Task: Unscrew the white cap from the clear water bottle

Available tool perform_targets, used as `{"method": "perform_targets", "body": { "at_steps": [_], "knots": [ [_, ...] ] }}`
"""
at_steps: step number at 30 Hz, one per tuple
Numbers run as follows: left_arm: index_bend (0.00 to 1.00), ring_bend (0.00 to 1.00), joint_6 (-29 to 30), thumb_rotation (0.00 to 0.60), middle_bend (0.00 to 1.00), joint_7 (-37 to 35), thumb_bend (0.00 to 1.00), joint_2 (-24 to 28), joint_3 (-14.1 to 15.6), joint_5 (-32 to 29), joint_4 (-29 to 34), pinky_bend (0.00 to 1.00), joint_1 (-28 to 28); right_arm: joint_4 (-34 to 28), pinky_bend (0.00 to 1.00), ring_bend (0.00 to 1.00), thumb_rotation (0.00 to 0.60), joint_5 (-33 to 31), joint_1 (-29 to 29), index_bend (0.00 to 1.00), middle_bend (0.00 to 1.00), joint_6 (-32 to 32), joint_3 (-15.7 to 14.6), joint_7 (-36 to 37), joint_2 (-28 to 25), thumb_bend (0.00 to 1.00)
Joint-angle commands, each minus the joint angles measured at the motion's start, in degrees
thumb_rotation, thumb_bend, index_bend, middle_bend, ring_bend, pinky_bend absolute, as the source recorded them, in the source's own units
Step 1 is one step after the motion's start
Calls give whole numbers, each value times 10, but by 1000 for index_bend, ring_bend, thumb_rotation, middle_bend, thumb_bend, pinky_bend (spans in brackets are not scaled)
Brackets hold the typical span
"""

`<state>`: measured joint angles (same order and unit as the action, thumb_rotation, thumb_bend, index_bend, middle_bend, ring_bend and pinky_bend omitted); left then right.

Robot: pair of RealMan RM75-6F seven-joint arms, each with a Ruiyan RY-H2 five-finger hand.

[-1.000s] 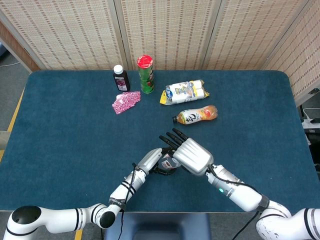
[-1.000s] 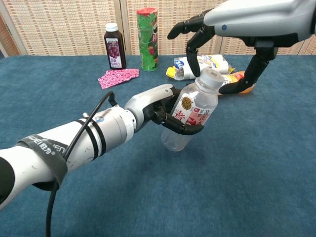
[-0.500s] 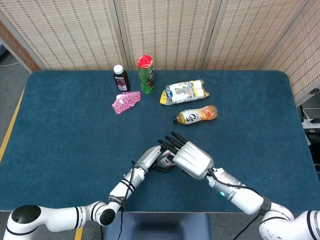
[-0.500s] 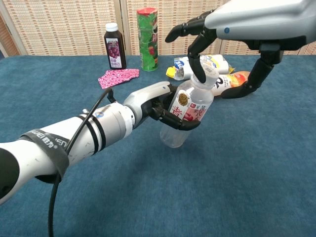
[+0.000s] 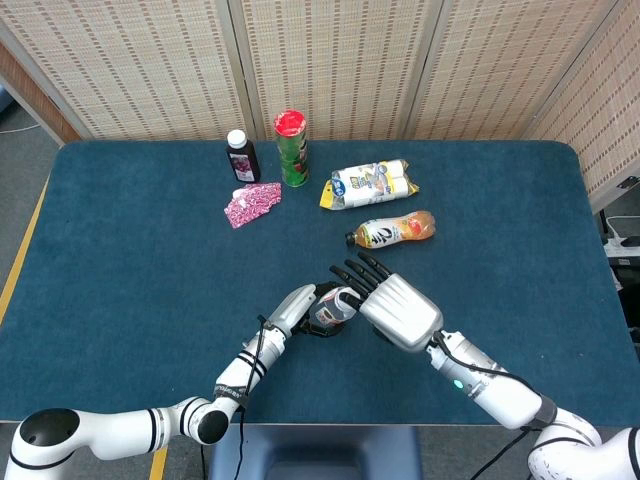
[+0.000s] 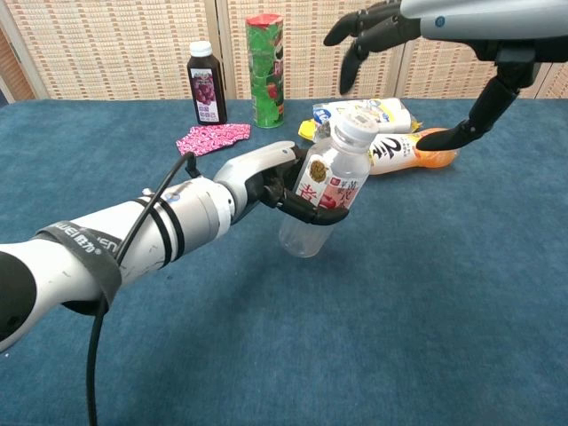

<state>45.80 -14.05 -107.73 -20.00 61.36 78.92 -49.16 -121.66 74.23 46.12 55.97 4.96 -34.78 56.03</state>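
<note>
My left hand (image 6: 280, 180) (image 5: 297, 305) grips the clear water bottle (image 6: 321, 191) (image 5: 333, 309) around its red-and-white label and holds it tilted above the table. The white cap (image 6: 354, 121) sits on the bottle's neck. My right hand (image 6: 444, 35) (image 5: 397, 305) hovers open above and to the right of the cap, fingers spread, touching nothing. In the head view the right hand partly covers the bottle.
At the back stand a dark juice bottle (image 6: 202, 82), a green canister with a red lid (image 6: 264, 70) and a pink packet (image 6: 211, 138). A yellow-and-white snack bag (image 6: 366, 115) and an orange drink bottle (image 6: 408, 149) lie behind the held bottle on the blue table (image 6: 426, 293).
My right hand has lifted up and to the right, off the cap. My left hand has carried the bottle slightly left and back.
</note>
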Motion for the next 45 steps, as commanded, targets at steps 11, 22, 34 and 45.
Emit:
{"method": "perform_targets", "body": {
  "at_steps": [11,22,34,45],
  "knots": [
    [421,271,5,600,508,19,350,-7,5,-6,11,282,-4,21,0,0,600,-84,30,230,0,-3,24,-52,56,178],
    [421,271,7,600,509,18,349,3,4,-4,22,282,-1,15,0,0,600,-106,37,393,0,6,17,-82,66,177],
    [421,271,5,600,509,15,351,6,7,-5,25,283,0,13,0,0,600,-109,38,430,0,15,15,-83,64,178],
    [422,271,7,600,508,15,349,4,8,-1,28,282,-1,17,0,0,600,-113,41,492,1,22,14,-85,73,177]
  ]
}}
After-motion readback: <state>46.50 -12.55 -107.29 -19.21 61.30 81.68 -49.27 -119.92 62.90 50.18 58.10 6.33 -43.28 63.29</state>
